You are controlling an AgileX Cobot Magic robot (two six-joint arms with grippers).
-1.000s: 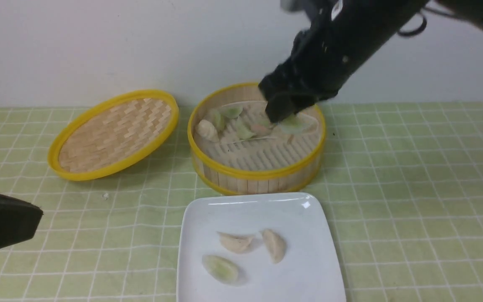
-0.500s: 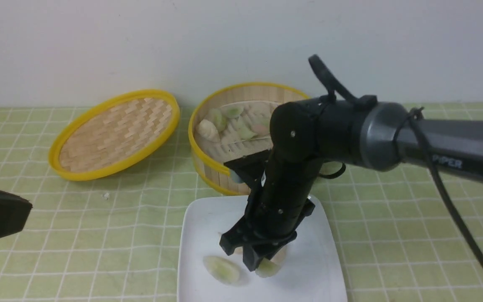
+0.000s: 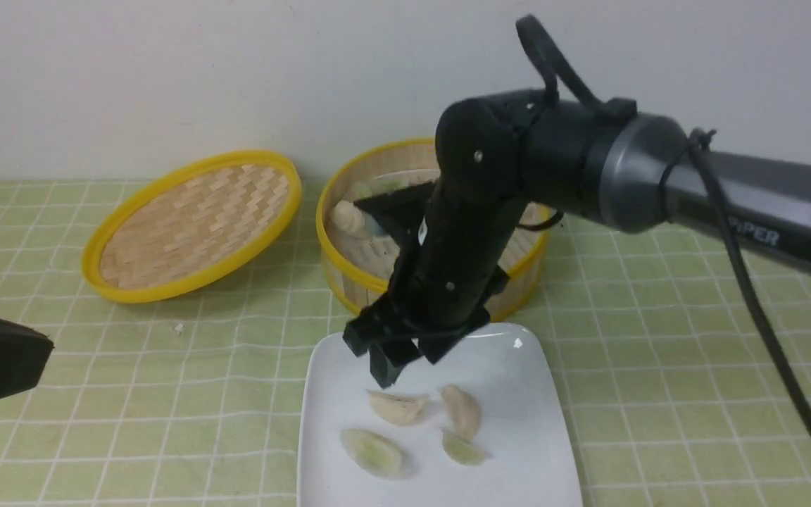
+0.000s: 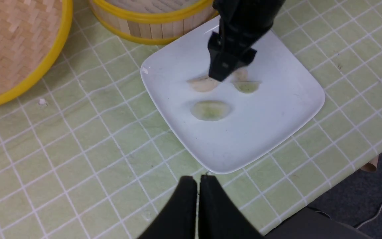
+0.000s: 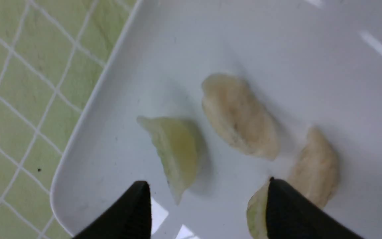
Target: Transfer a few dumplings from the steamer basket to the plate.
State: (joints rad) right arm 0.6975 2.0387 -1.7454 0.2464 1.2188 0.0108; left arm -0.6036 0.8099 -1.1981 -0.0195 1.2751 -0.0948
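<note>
**A:** Where are the small pale green crescent dumplings, and how do they lie?

**B:** Two are on the glossy white square plate (image 3: 532,394), toward its near half. The larger green dumpling (image 3: 372,452) lies flat, with its long axis slanting from far-left to near-right. The smaller green dumpling (image 3: 463,448) slants the same way, just beside a beige dumpling (image 3: 463,412).

**A:** And the grippers?

**B:** The right gripper (image 3: 405,360) hangs over the plate's far half with its jaws spread wide and nothing between them. The left gripper (image 4: 197,196) is pressed closed and empty, off the plate.

**A:** Anything hidden?

**B:** The right arm covers most of the round bamboo steamer basket (image 3: 360,282). One whitish dumpling (image 3: 344,215) shows at its left, and there may be a greenish one behind it. In the right wrist view a finger cuts off the smaller green dumpling.
</note>
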